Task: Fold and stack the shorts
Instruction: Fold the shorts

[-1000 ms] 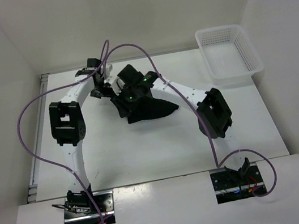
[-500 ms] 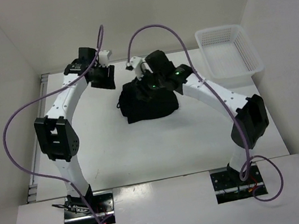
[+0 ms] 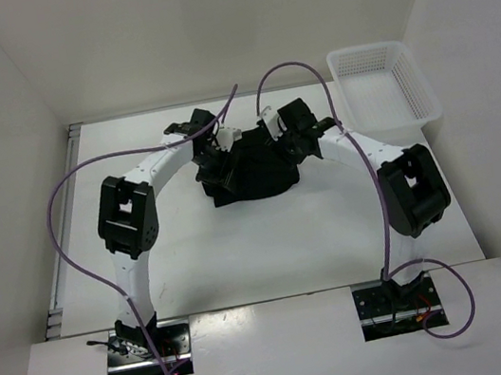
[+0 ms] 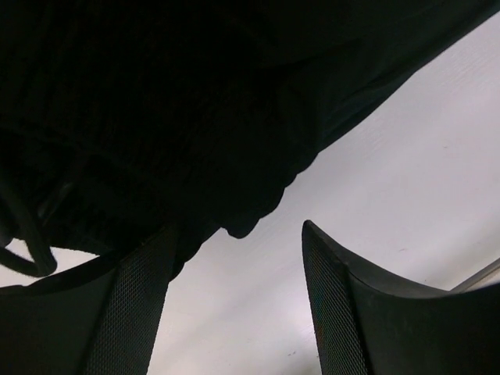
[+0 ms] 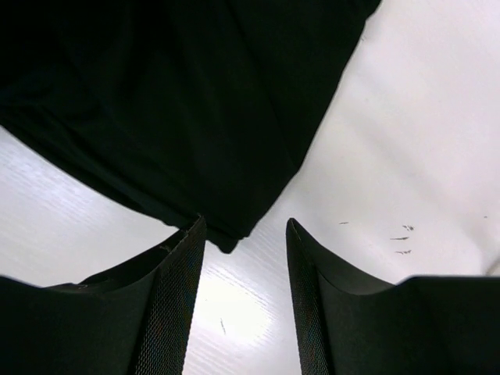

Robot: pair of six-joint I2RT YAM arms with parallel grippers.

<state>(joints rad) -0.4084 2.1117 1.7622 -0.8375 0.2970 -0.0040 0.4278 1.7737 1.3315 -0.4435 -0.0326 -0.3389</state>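
Shorts lie in a dark, roughly folded bundle on the desk, between the two sets of fingers. The white basket stands well apart, out past the right-hand set. Half a second ago the left fingers hung off to the side. Now they have swung in to the bundle's edge and are parted, with a lobe of cloth just ahead of their tips. The right fingers have slid off the top to the opposite edge and are also released, with a corner of cloth at their tips. Nothing is grasped. Likely both are lining up for the next fold.
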